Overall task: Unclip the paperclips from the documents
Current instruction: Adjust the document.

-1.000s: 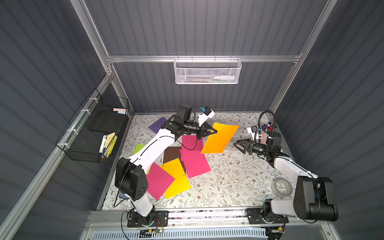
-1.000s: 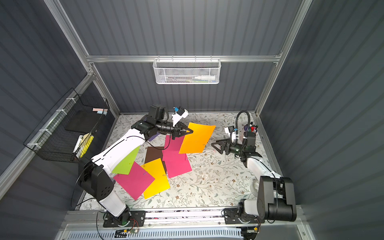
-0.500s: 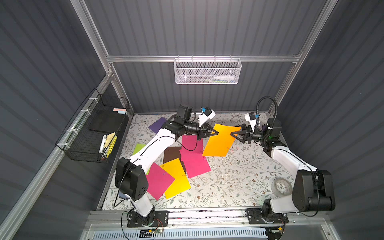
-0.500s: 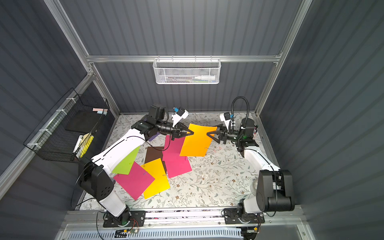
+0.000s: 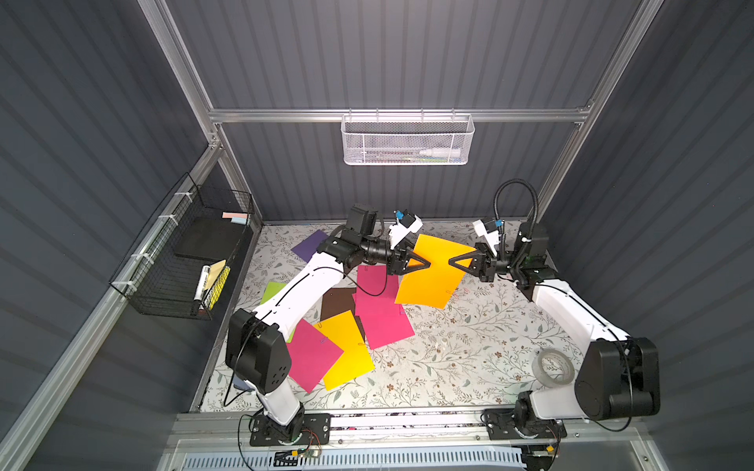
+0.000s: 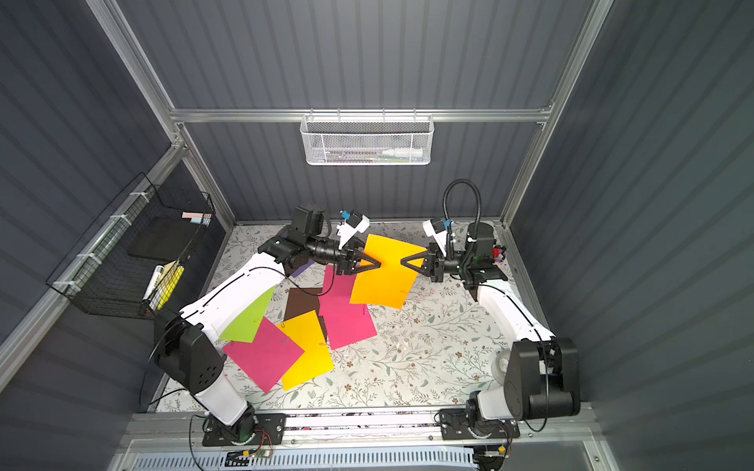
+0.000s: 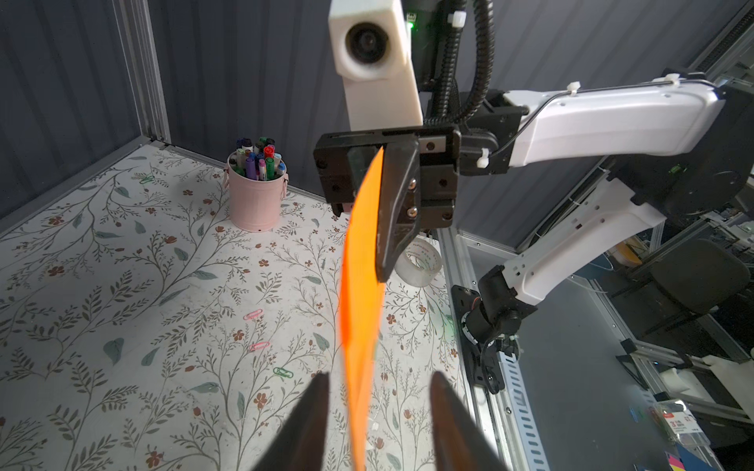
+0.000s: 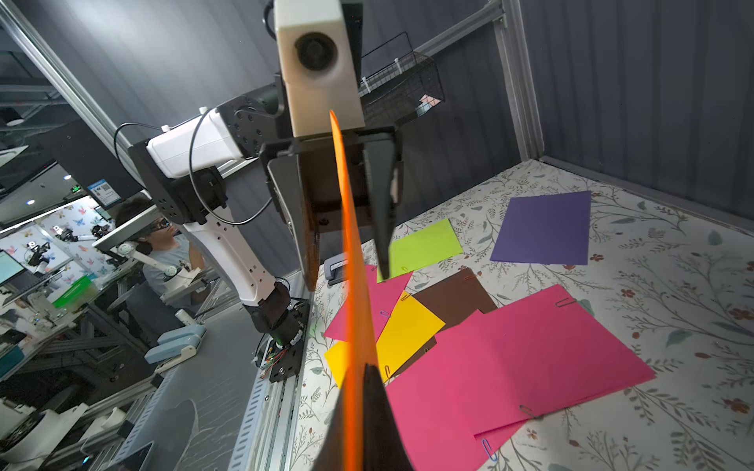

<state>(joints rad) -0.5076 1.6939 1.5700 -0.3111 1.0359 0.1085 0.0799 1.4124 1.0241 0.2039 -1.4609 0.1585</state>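
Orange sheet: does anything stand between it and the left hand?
Nothing visible. The left hand is open astride one edge of the orange sheet; the right hand grips the opposite edge.

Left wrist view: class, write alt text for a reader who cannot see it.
An orange sheet hangs edge-on, pinched by the shut right gripper, with the left gripper open around its near edge. On the floral table beyond are a pink pot of markers, a tape roll and loose paperclips.
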